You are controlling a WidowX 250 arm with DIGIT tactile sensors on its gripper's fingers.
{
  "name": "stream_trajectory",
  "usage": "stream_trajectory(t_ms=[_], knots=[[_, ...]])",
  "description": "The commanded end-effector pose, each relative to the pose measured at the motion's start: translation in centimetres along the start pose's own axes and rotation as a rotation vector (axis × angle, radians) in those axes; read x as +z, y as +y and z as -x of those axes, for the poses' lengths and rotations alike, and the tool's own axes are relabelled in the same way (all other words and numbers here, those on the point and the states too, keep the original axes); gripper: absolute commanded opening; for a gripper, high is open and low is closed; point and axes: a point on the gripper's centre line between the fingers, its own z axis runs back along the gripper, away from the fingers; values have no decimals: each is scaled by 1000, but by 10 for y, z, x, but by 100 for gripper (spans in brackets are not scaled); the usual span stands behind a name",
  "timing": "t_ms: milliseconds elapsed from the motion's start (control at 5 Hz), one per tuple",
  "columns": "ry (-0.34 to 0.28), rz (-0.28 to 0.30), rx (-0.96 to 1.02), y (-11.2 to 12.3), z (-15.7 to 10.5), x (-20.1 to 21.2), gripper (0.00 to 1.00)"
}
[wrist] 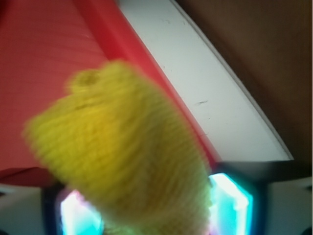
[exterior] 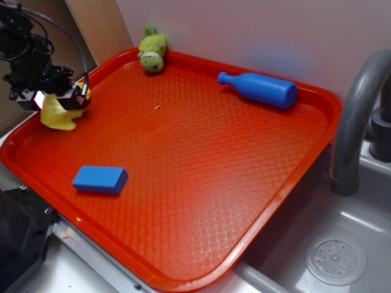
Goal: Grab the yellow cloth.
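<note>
My gripper (exterior: 61, 96) is clamped on the yellow cloth (exterior: 58, 115), which hangs bunched below my fingers at the left of the exterior frame, over the red tray's (exterior: 201, 201) left rim. In the wrist view the cloth (wrist: 122, 156) fills the centre, blurred. Nearest on the tray: blue block (exterior: 100, 179), lower left. Farther: blue bottle (exterior: 259, 89) lying on its side, upper right. Green plush toy (exterior: 152, 50) at the top edge.

Bunched, ribbed yellow cloth (exterior: 58, 115) hanging over the tray's left edge
</note>
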Motion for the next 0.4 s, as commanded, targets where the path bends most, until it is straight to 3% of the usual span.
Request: stream_trajectory(t_ms=[0, 200], knots=[[-6, -1, 15, 6, 6, -1, 0], [-4, 4, 4, 7, 6, 5, 0]])
